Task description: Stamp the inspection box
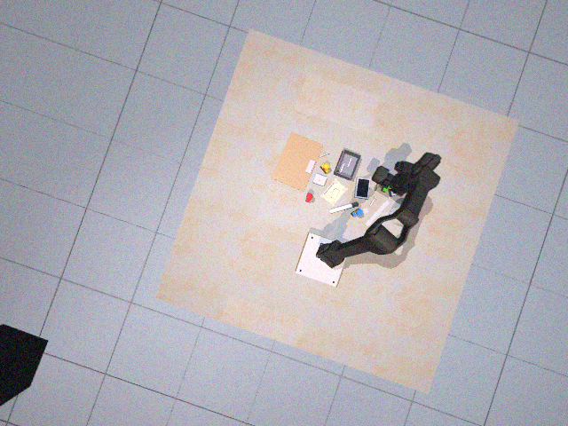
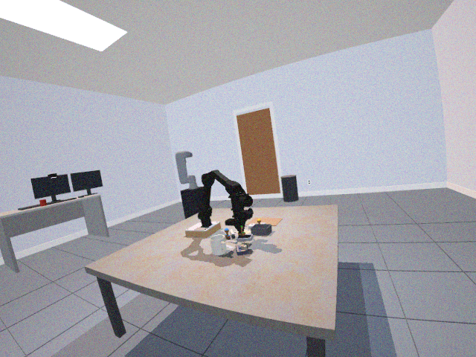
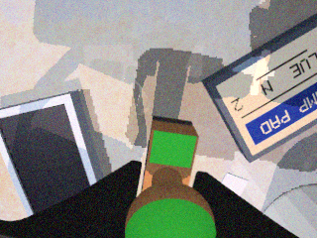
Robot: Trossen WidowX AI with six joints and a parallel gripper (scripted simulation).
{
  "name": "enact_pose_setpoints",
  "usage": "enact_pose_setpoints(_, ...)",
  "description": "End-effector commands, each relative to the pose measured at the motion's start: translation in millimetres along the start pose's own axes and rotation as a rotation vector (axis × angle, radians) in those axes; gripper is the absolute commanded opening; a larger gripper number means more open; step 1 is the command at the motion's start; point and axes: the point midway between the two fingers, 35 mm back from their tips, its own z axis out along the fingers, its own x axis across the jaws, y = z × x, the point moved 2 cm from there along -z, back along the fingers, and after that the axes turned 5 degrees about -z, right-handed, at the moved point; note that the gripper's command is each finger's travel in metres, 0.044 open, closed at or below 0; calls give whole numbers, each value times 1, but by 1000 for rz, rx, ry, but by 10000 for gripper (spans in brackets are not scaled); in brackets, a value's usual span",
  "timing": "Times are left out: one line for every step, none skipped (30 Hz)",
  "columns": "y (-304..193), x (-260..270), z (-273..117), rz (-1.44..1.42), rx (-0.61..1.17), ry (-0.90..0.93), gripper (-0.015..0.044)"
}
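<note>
My gripper (image 1: 386,188) (image 3: 166,177) is shut on the green-topped brown stamp (image 3: 173,149) (image 2: 242,231), which is above the bench. The stamp's underside and lettering are hidden. In the wrist view the open ink pad (image 3: 42,154) (image 1: 362,187), black in a pale frame, lies left of the stamp. The lid marked STAMP PAD (image 3: 277,119) (image 2: 243,250) lies on the right. The cream card (image 1: 334,192) lies taped down beyond the pad, outside the wrist view. Its inspection box is too small to judge for a print.
Yellow (image 1: 325,168), red (image 1: 309,197) and blue (image 1: 358,212) stamps stand around the card. A marker (image 1: 343,208) lies beside it. A dark tray (image 1: 340,161), a small white box (image 1: 319,179) and a brown board (image 1: 295,160) are nearby. A white mug (image 2: 218,245) stands near the lid.
</note>
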Motion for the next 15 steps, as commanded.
enact_pose_setpoints(-1,0,11,-4,11,2,0)
enact_pose_setpoints(-1,0,13,-4,11,2,0)
enact_pose_setpoints(-1,0,14,-4,11,2,0)
enact_pose_setpoints(-1,0,16,-4,11,2,0)
enact_pose_setpoints(-1,0,18,-4,11,2,0)
enact_pose_setpoints(-1,0,19,-4,11,2,0)
enact_pose_setpoints(-1,0,21,-4,11,2,0)
enact_pose_setpoints(-1,0,22,-4,11,2,0)
enact_pose_setpoints(-2,0,24,-4,11,2,0)
enact_pose_setpoints(-2,0,26,-4,11,2,0)
enact_pose_setpoints(-2,0,27,-4,11,2,0)
enact_pose_setpoints(-2,0,29,-4,11,2,0)
enact_pose_setpoints(-2,0,31,-4,11,2,0)
enact_pose_setpoints(-2,0,32,-4,11,2,0)
enact_pose_setpoints(-2,0,34,-4,11,2,0)
